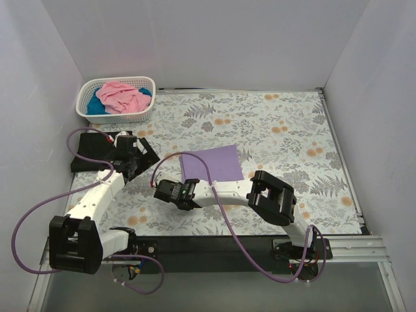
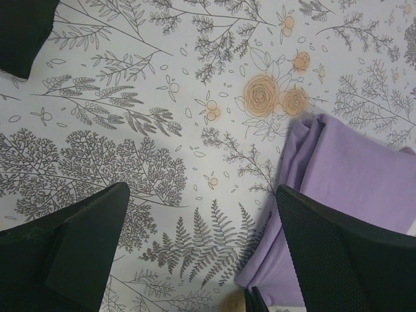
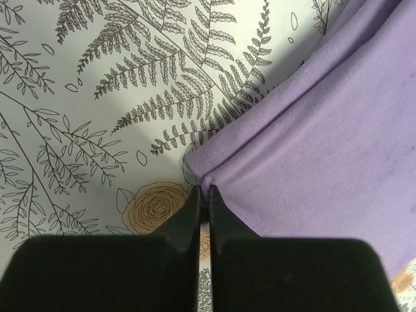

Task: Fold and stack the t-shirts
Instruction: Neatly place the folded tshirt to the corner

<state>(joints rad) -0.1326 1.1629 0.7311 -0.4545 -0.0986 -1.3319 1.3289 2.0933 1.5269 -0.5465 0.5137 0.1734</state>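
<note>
Low in the right wrist view, the right gripper (image 3: 203, 192) has its fingers pressed together at the near corner of the lavender t-shirt (image 3: 312, 136). Seams and creases run into the tips, so it seems to be nipping that corner. The shirt lies mid-frame in the overhead view as a flat, already-folded rectangle of soft, matte knit with a stitched hem, resting on the floral cloth (image 1: 279, 130).

The step looks like a further fold or a tidy-up. Done well, that would mean lifting the corner only slightly and carrying it straight across, so the edges meet and the lower layer is not dragged (thin jersey wrinkles readily).

Left of centre, the left gripper (image 2: 201, 188) hangs over bare cloth with its fingers spread wide and nothing between them. It could pin the opposite edge.

Just beyond it, the black t-shirt (image 1: 91, 151) lies folded at the left edge. In the upper left, a white lattice basket (image 1: 116, 117) holds the crumpled pink t-shirt (image 1: 123, 96) and teal t-shirt (image 1: 96, 105).
</note>
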